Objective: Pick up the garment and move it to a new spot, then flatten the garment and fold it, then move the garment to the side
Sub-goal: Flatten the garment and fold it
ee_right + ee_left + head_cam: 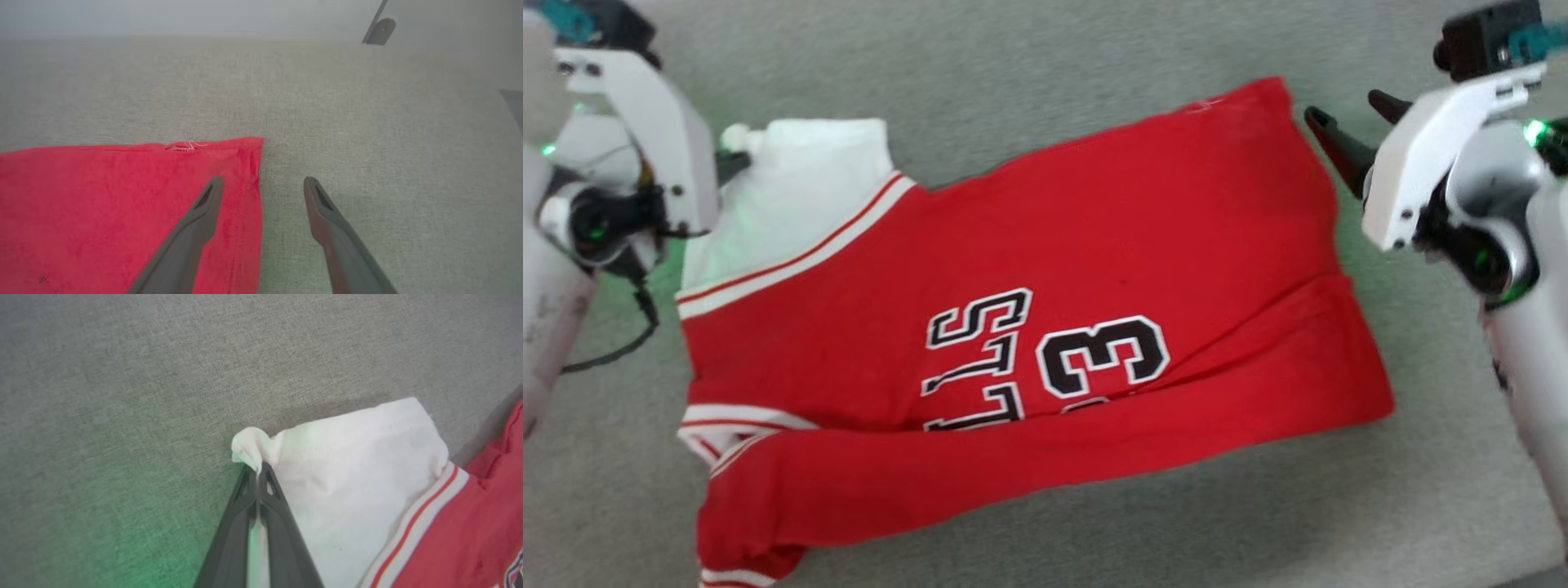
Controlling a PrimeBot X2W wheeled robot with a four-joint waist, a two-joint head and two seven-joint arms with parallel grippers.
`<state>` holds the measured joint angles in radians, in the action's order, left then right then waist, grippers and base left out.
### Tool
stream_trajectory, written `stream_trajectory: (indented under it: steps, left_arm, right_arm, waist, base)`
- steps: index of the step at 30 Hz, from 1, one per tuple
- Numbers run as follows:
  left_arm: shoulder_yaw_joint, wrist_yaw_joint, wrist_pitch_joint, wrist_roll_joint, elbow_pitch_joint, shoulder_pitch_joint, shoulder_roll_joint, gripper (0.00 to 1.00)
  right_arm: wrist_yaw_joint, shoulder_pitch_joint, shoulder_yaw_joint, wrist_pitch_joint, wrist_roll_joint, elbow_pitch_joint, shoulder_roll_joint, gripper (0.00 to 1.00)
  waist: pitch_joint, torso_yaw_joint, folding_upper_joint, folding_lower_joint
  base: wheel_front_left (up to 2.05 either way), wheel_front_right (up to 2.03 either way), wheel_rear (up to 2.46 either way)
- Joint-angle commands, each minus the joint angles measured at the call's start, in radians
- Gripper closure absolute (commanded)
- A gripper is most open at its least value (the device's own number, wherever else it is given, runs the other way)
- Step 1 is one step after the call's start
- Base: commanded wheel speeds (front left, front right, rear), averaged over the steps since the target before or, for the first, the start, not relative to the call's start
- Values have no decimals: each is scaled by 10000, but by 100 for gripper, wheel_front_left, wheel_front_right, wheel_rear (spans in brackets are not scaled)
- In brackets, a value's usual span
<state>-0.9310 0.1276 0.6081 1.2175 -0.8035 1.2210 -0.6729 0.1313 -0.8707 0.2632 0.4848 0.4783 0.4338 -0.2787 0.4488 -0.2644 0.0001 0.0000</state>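
Right now the red jersey-style garment (1045,269), with white sleeves and black white-outlined lettering, lies spread across the grey fabric-covered counter (1029,65), its near edge folded up over part of the print. The left gripper (257,467) is pressed together, pinching the corner of the white sleeve (351,457) at the garment's left end. The right gripper (264,183) stands spread at the garment's far right corner, one finger over the red hem, the other over bare counter; I cannot tell whether it touches.

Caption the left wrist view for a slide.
Left jaws pinch the garment by its white sleeve corner, on grey fabric.
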Motion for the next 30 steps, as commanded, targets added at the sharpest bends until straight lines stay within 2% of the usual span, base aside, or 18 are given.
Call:
stream_trajectory:
  steps: [1, 8, 12, 13, 14, 15, 16, 25, 30]
  left_arm:
    - [-206, 47, 14, -25, 119, -73, 230, 100]
    - [-541, 16, -229, 76, 489, 83, 259, 100]
    - [-718, 12, -458, 147, 599, 76, 259, 100]
    - [-764, 8, -519, 168, 649, 57, 272, 100]
    - [-806, 8, -610, 199, 721, 48, 288, 100]
    - [-844, 8, -714, 245, 780, 20, 315, 100]
    - [-883, 8, -817, 269, 856, 0, 350, 100]
    - [-1201, 25, -2028, 531, 1550, -291, 604, 100]
    - [-1449, 26, -3023, 747, 2717, -1050, 182, 100]
  right_arm:
    - [-11, -624, 184, 711, 85, 710, -67, 0]
    - [-11, -2210, 215, 2169, 125, 2910, -38, 0]
    - [-9, -2476, 519, 2534, 114, 3470, 43, 0]
    - [-8, -2447, 634, 2457, 173, 3486, 25, 28]
    - [-3, -2424, 661, 2332, 266, 3478, -7, 71]
    - [-3, -2382, 689, 2169, 349, 3480, -48, 89]
    - [-3, -2329, 721, 2020, 413, 3498, -92, 100]
    - [-9, -1652, 1286, 846, 877, 3177, -865, 100]
    - [-9, -533, 1933, 490, 1466, 2241, -1642, 100]
  waist:
    - [460, 629, -1, 0]
    - [841, 1207, -1, 0]
    - [873, 1408, -1, 0]
    - [853, 1446, -1, 0]
    - [827, 1481, -1, 0]
    - [777, 1517, -1, 0]
    - [714, 1560, -1, 0]
    - [-649, 2071, -1, 0]
    - [-1733, 2358, -1, 0]
  base:
    - [0, 0, 0]
    - [0, 0, 0]
    - [0, 0, 0]
    - [0, 0, 0]
    - [0, 0, 0]
    - [0, 0, 0]
    - [0, 0, 0]
    - [0, 0, 0]
    - [0, 0, 0]
